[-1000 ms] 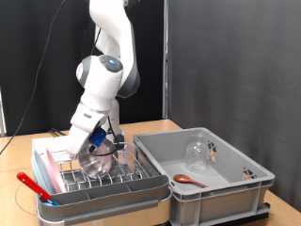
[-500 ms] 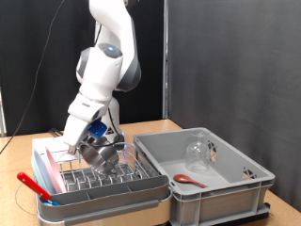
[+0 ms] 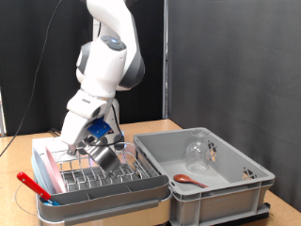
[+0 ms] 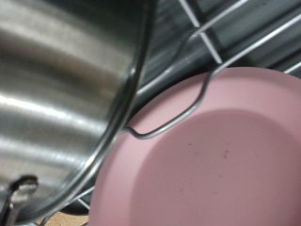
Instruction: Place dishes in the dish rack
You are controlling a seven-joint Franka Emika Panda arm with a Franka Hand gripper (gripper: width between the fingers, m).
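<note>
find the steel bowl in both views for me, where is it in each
Exterior view: the steel bowl rests tilted beside the gripper, on the wire prongs of the dish rack, left of the grey crate.
Wrist view: the bowl fills one side of the picture, its rim beside the pink plate.
Shared landmark: the rack's wire prongs.

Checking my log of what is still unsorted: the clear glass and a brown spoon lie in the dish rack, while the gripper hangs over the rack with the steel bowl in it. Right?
Not quite. The exterior view shows the clear glass and brown spoon in the plain grey crate, not the dish rack. The rest holds: the gripper hangs over the rack with the steel bowl in it.
</note>
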